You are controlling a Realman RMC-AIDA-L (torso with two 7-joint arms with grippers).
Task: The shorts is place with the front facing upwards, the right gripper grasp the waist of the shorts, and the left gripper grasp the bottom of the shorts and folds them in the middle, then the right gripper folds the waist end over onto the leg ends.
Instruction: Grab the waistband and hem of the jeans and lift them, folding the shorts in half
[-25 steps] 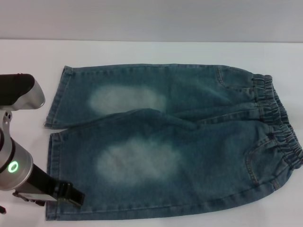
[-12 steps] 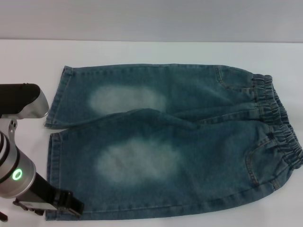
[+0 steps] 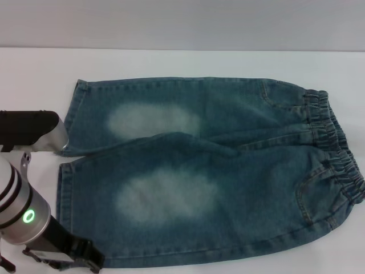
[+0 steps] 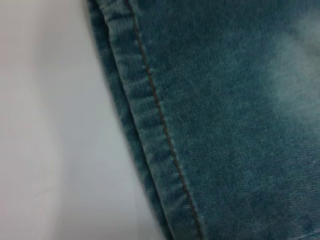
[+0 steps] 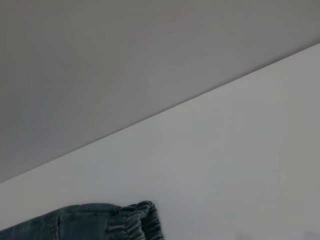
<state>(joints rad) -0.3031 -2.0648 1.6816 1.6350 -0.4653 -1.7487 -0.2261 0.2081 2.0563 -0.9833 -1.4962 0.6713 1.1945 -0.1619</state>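
The blue denim shorts (image 3: pixel 205 171) lie flat on the white table (image 3: pixel 188 63), front up, with a pale patch on each thigh. The gathered waist (image 3: pixel 336 148) is at the right. The bottom of the shorts, two straight hems (image 3: pixel 64 205), is at the left. My left gripper (image 3: pixel 84 257) is low at the near left corner, over the near leg's hem. The left wrist view shows that stitched hem (image 4: pixel 150 125) close up against the table. One corner of the waistband (image 5: pixel 135 220) appears in the right wrist view. The right gripper itself is out of view.
A grey wall (image 3: pixel 182 23) rises behind the table's far edge. Bare white tabletop (image 3: pixel 34 74) surrounds the shorts on the left and far sides.
My left arm has moved toward the near edge and a little to the right, closer to the near leg's hem corner. The shorts have not moved.
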